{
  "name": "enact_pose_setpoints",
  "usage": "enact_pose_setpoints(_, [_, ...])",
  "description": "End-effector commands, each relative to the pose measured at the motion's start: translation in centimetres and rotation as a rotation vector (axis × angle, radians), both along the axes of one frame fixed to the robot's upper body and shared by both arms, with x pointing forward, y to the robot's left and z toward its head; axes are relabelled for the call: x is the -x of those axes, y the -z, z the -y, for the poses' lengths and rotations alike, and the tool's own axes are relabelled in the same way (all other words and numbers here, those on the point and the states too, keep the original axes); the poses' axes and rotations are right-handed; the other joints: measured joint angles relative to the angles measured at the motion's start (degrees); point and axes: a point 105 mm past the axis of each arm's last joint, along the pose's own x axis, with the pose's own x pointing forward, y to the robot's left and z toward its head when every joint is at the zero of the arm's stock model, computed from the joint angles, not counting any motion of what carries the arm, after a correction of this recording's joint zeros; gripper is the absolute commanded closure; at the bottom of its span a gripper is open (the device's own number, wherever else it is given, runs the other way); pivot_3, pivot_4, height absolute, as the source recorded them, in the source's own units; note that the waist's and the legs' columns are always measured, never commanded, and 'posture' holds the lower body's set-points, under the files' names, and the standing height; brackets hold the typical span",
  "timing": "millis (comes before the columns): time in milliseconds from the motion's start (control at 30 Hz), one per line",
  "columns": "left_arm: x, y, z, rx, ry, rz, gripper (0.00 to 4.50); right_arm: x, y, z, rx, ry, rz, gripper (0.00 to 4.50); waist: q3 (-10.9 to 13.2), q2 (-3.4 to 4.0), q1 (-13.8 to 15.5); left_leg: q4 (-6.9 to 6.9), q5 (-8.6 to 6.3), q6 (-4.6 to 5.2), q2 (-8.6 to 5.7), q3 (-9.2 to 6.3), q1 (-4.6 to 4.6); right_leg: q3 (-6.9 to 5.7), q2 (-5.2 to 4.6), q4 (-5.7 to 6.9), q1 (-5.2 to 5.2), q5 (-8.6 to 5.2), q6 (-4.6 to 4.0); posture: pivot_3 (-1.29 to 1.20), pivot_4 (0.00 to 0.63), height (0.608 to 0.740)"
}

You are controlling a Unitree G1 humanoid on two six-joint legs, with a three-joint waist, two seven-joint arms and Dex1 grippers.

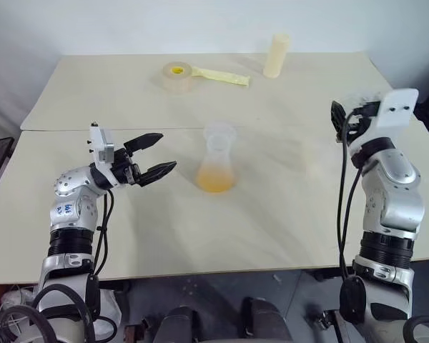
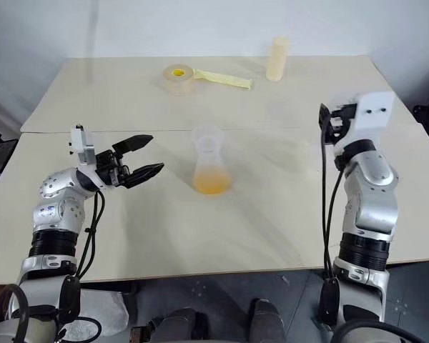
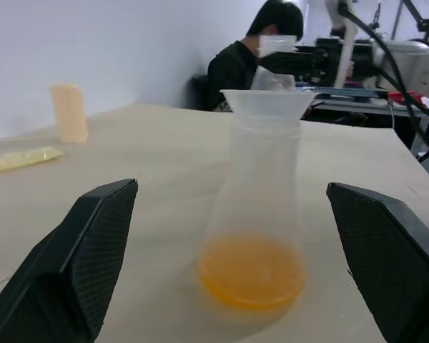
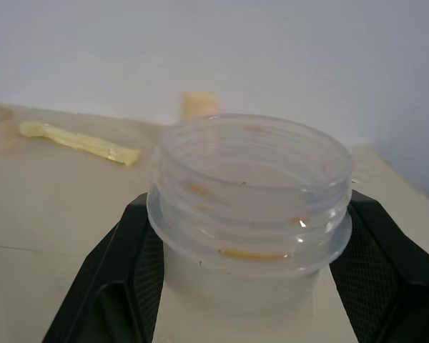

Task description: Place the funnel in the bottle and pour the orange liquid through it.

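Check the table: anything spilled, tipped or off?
Nothing stands out. The funnel sits straight in the neck of the bottle, the orange liquid pools in its base, and no spill shows on the table. The clear threaded jar in the right gripper holds only orange droplets.

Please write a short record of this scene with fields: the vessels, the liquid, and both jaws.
bottle: clear plastic bottle with wide base, upright at table centre
funnel: small clear plastic funnel, seated in its mouth
liquid: orange liquid, shallow layer at bottle's bottom
left gripper: jaws open, beside bottle, apart
right gripper: jaws shut on clear threaded-mouth plastic jar
far side: yellow tape roll, cream cylinder
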Motion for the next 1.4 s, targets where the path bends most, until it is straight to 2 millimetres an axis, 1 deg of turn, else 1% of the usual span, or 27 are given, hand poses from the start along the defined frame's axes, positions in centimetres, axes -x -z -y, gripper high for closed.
enact_pose_setpoints(33, [-0.4, -1.6, -0.4, 0.017, -0.046, 0.026, 0.00, 0.6, -0.5, 1.2, -0.013, 0.020, 0.049, 1.74, 0.00, 0.00, 0.01, 0.00, 0.00, 0.00, 0.00, 0.01, 0.01, 0.01, 0.00, 0.00, 0.00, 0.00, 0.00, 0.00, 0.150, 0.740])
enact_pose_setpoints(100, [-0.5, -1.4, -0.5, 0.011, -0.056, -0.001, 0.00, 0.7, 0.0, 0.8, 0.002, 0.001, 0.040, 1.74, 0.00, 0.01, 0.02, 0.01, 0.00, 0.00, 0.00, 0.04, 0.02, 0.03, 0.00, 0.00, 0.00, 0.00, 0.00, 0.00, 0.150, 0.740])
enact_pose_setpoints(167, [-0.7, -1.1, -0.7, -0.003, -0.086, -0.028, 0.00, 0.9, 0.2, 0.9, 0.029, 0.021, 0.051, 1.74, 0.00, 0.01, 0.01, 0.01, 0.00, 0.00, 0.00, 0.05, 0.01, 0.04, -0.01, 0.00, 0.00, 0.00, 0.00, 0.00, 0.150, 0.740])
enact_pose_setpoints(200, [-0.8, -0.9, -0.8, -0.011, -0.097, -0.039, 0.00, 1.0, 0.3, 1.0, 0.027, 0.025, 0.056, 1.02, 0.00, 0.00, 0.02, 0.01, 0.00, 0.00, 0.00, 0.05, 0.02, 0.04, -0.01, 0.01, 0.00, 0.00, 0.00, 0.00, 0.150, 0.740])
enact_pose_setpoints(300, [-0.6, -0.6, -0.9, -0.028, -0.102, -0.040, 0.00, 1.2, 0.4, 1.0, 0.031, 0.026, 0.063, 0.16, 0.00, 0.01, 0.05, 0.01, 0.00, 0.00, 0.00, 0.05, 0.02, 0.04, -0.01, 0.00, 0.00, 0.00, 0.00, 0.00, 0.150, 0.740])
enact_pose_setpoints(333, [-0.5, -0.5, -0.9, -0.036, -0.108, -0.038, 0.00, 1.2, 0.4, 0.9, 0.034, 0.022, 0.065, 0.03, 0.00, 0.01, 0.08, 0.02, 0.00, 0.00, 0.00, 0.04, 0.02, 0.04, -0.01, 0.01, 0.00, 0.00, 0.00, 0.00, 0.150, 0.740])
enact_pose_setpoints(467, [0.0, 0.4, -0.9, -0.068, -0.080, -0.114, 0.00, 1.6, -0.2, 0.4, 0.061, 0.006, 0.088, 0.03, 0.00, 0.01, 0.07, 0.02, 0.00, 0.00, 0.00, 0.04, 0.01, 0.05, -0.01, 0.00, -0.01, 0.00, 0.00, 0.00, 0.150, 0.740])
enact_pose_setpoints(600, [0.1, 0.7, -1.0, -0.083, -0.085, -0.132, 0.00, 1.8, -1.4, 0.3, 0.068, 0.000, 0.124, 0.03, 0.00, 0.01, 0.19, 0.03, 0.00, 0.00, 0.01, 0.02, 0.01, 0.04, -0.01, 0.01, 0.00, 0.00, 0.00, 0.00, 0.150, 0.740])
enact_pose_setpoints(633, [0.1, 0.7, -1.1, -0.087, -0.089, -0.136, 0.00, 2.0, -2.2, 0.2, 0.074, -0.009, 0.147, 0.03, 0.00, 0.01, 0.17, 0.04, 0.00, 0.00, 0.01, 0.02, 0.01, 0.05, -0.01, 0.01, 0.00, 0.00, 0.00, 0.00, 0.150, 0.740])
enact_pose_setpoints(767, [0.1, 1.1, -1.4, -0.117, -0.100, -0.163, 0.00, 2.4, -4.5, -0.5, 0.087, -0.061, 0.212, 0.03, 0.01, 0.02, 0.13, 0.03, 0.00, 0.00, 0.01, 0.05, 0.01, 0.05, -0.01, -0.01, 0.00, 0.00, 0.00, 0.00, 0.150, 0.740])
enact_pose_setpoints(833, [0.2, 0.8, -1.5, -0.106, -0.104, -0.131, 0.00, 3.0, -5.9, -2.2, 0.106, -0.200, 0.238, 0.03, 0.01, 0.02, 0.14, 0.03, 0.00, 0.00, 0.01, 0.05, 0.01, 0.04, -0.01, -0.01, -0.01, 0.00, 0.00, 0.00, 0.150, 0.740])
enact_pose_setpoints(867, [0.2, 0.6, -1.6, -0.100, -0.102, -0.118, 0.00, 3.3, -6.3, -2.9, 0.114, -0.250, 0.241, 0.03, 0.01, 0.02, 0.14, 0.03, 0.00, 0.00, 0.01, 0.04, 0.01, 0.04, -0.01, -0.02, -0.01, 0.00, 0.00, 0.00, 0.150, 0.740])
enact_pose_setpoints(900, [0.3, 0.6, -1.6, -0.105, -0.099, -0.101, 0.00, 3.6, -6.5, -3.5, 0.129, -0.302, 0.238, 0.03, 0.01, 0.02, 0.14, 0.03, 0.00, 0.00, 0.01, 0.05, 0.01, 0.05, -0.01, -0.03, -0.01, 0.00, 0.00, 0.00, 0.150, 0.740])
enact_pose_setpoints(967, [0.8, 0.7, -1.6, -0.121, -0.066, -0.072, 0.00, 4.4, -6.3, -4.8, 0.201, -0.421, 0.194, 0.03, 0.01, 0.02, 0.27, 0.04, 0.00, 0.00, 0.01, 0.03, 0.01, 0.02, -0.01, -0.02, -0.01, 0.00, 0.00, 0.00, 0.150, 0.740])
enact_pose_setpoints(1000, [0.9, 0.8, -1.5, -0.131, -0.054, -0.076, 0.00, 4.8, -6.1, -5.2, 0.245, -0.462, 0.175, 0.03, 0.01, 0.02, 0.29, 0.03, 0.00, 0.00, 0.01, 0.02, 0.00, 0.03, -0.01, -0.02, -0.01, 0.00, 0.00, 0.00, 0.150, 0.740])
enact_pose_setpoints(1067, [1.3, 1.1, -1.6, -0.137, -0.023, -0.081, 0.00, 6.3, -4.8, -6.0, 0.328, -0.588, 0.110, 0.03, 0.01, 0.01, 0.60, 0.05, 0.00, 0.00, -0.01, 0.02, -0.02, 0.02, -0.02, -0.04, 0.02, 0.00, 0.00, 0.00, 0.150, 0.740])
enact_pose_setpoints(1100, [1.6, 1.3, -1.8, -0.149, -0.006, -0.083, 0.00, 7.2, -3.7, -6.2, 0.379, -0.653, 0.062, 0.03, 0.00, 0.00, 0.66, 0.04, 0.00, 0.00, -0.03, 0.03, -0.03, 0.00, -0.02, -0.05, 0.04, 0.00, 0.00, 0.00, 0.150, 0.740])
enact_pose_setpoints(1200, [2.3, 2.4, -2.7, -0.206, 0.022, -0.082, 0.00, 10.7, 0.4, -6.8, 0.513, -0.859, -0.108, 0.03, 0.01, -0.02, 1.49, 0.02, -0.01, 0.01, -0.03, 0.20, -0.03, -0.04, 0.00, -0.12, 0.05, 0.00, 0.00, 0.00, 0.150, 0.740])
enact_pose_setpoints(1233, [2.5, 2.6, -2.9, -0.212, 0.021, -0.076, 0.00, 11.3, 1.6, -6.5, 0.514, -0.890, -0.164, 0.03, 0.01, -0.02, 1.72, 0.01, -0.01, 0.01, -0.03, 0.29, -0.04, -0.05, -0.01, -0.17, 0.04, 0.00, 0.00, 0.00, 0.150, 0.740])
enact_pose_setpoints(1267, [2.6, 2.7, -3.0, -0.214, 0.020, -0.071, 0.00, 11.6, 2.2, -6.3, 0.510, -0.904, -0.197, 0.03, 0.01, -0.02, 1.75, 0.01, -0.01, 0.01, -0.02, 0.35, -0.03, -0.05, -0.01, -0.23, 0.06, 0.00, 0.00, 0.00, 0.150, 0.740])
enact_pose_setpoints(1400, [2.9, 3.6, -3.6, -0.244, 0.018, -0.111, 0.00, 11.9, 6.0, -3.8, 0.487, -0.880, -0.307, 0.03, 0.01, -0.14, 2.07, 0.19, 0.01, 0.05, 0.00, 0.36, 0.00, 0.01, -0.04, -0.38, 0.17, 0.01, 0.03, 0.00, 0.150, 0.740])
